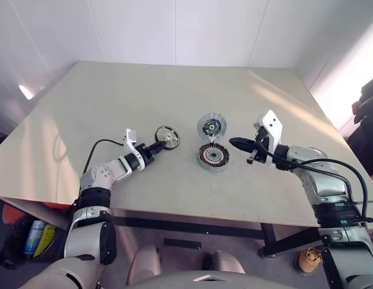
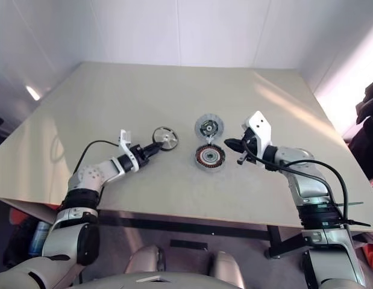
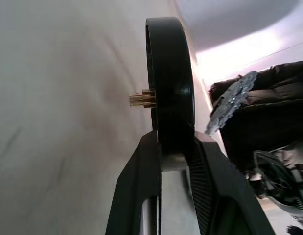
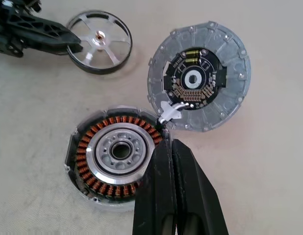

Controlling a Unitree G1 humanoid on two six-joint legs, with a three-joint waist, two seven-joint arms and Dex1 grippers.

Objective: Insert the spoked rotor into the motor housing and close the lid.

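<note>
left gripper (image 1: 155, 146) clamps the rotor (image 1: 167, 136) by its rim, left of the housing (image 1: 213, 156); lid (image 1: 211, 126) lies behind it; right gripper (image 1: 233, 142) closed, empty, beside housing

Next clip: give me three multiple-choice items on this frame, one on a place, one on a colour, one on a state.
1. Where is the finned silver lid?
A. on the dark coil-ringed motor housing
B. beside the housing
C. in a gripper

2. What colour are the housing's coils?
A. blue
B. coppery-brown
C. white

3. How is the dark-rimmed spoked silver rotor held?
A. lying free
B. rim clamped by the left gripper
C. clamped by the right gripper

B: the lid lies open on the table next to the housing.
B: the right wrist view shows copper windings.
B: black fingers pinch its rim.
</note>
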